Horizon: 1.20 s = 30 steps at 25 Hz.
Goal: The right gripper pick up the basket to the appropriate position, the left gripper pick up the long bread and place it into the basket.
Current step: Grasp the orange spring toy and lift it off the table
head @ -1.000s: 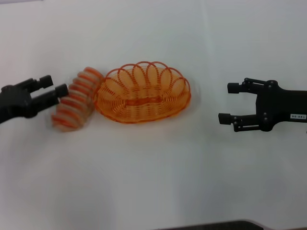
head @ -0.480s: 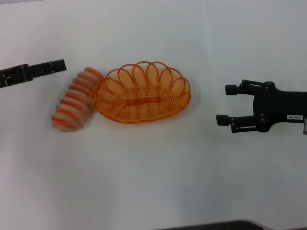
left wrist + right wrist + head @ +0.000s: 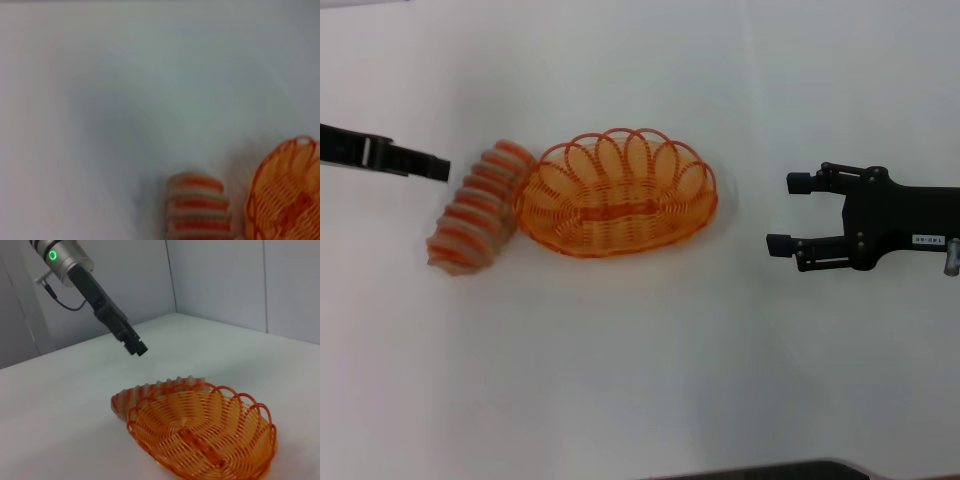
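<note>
The orange wire basket (image 3: 615,195) sits on the white table, mid-left. The long bread (image 3: 475,210), tan with orange stripes, lies against the basket's left end on the table. My left gripper (image 3: 438,168) hovers just left of the bread's far end, turned edge-on, and touches nothing. In the right wrist view it (image 3: 136,346) hangs above and behind the bread (image 3: 150,390) and the basket (image 3: 200,432). The left wrist view shows the bread's end (image 3: 197,210) and the basket's rim (image 3: 287,195). My right gripper (image 3: 787,213) is open and empty, a short gap right of the basket.
The white table (image 3: 640,370) stretches bare around the objects. A dark edge (image 3: 800,470) shows at the near side. Grey walls (image 3: 215,280) stand behind the table in the right wrist view.
My left gripper has rolled about its wrist, from showing two spread fingers to edge-on, and shifted slightly beside the bread. My right gripper has crept left toward the basket. Bread and basket have not moved.
</note>
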{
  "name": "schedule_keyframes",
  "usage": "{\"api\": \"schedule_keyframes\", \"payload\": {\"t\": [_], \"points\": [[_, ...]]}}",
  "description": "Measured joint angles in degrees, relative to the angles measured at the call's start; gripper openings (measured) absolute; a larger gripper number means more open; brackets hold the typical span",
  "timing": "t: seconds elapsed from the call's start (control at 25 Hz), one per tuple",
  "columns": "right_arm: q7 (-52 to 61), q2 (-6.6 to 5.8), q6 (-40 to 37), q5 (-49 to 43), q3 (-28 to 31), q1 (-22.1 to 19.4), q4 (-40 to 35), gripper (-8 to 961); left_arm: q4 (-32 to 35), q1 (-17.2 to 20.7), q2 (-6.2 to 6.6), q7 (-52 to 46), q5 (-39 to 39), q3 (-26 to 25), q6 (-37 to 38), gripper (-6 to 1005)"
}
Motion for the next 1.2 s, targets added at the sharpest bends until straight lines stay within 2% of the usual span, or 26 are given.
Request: {"api": "schedule_keyframes", "payload": {"t": [0.08, 0.2, 0.44, 0.56, 0.68, 1.2], "points": [[0.00, 0.16, 0.38, -0.11, 0.00, 0.00, 0.00, 942, 0.70, -1.30, -0.43, -1.20, 2.93, 2.67, 0.18, 657], [0.06, 0.35, 0.72, -0.69, 0.02, -0.02, 0.10, 942, 2.77, -2.89, -1.93, -3.42, 7.65, 6.54, -0.03, 656], [0.08, 0.37, 1.44, -0.86, -0.02, -0.01, 0.92, 942, 8.43, -3.99, -6.46, -6.17, 15.42, 9.34, -0.40, 656], [-0.09, 0.37, 1.63, -0.88, -0.10, 0.00, 1.35, 942, 8.85, -4.76, -7.77, -8.12, 18.26, 9.65, -0.53, 656], [-0.14, 0.37, 1.64, -0.88, -0.12, 0.01, 1.40, 942, 8.69, -5.36, -8.36, -10.72, 19.59, 10.11, -0.52, 655], [-0.02, 0.46, 1.72, -0.88, -0.52, 0.68, 1.48, 942, 5.79, -4.98, -8.76, -13.34, 19.88, 11.46, -1.99, 647]]}}
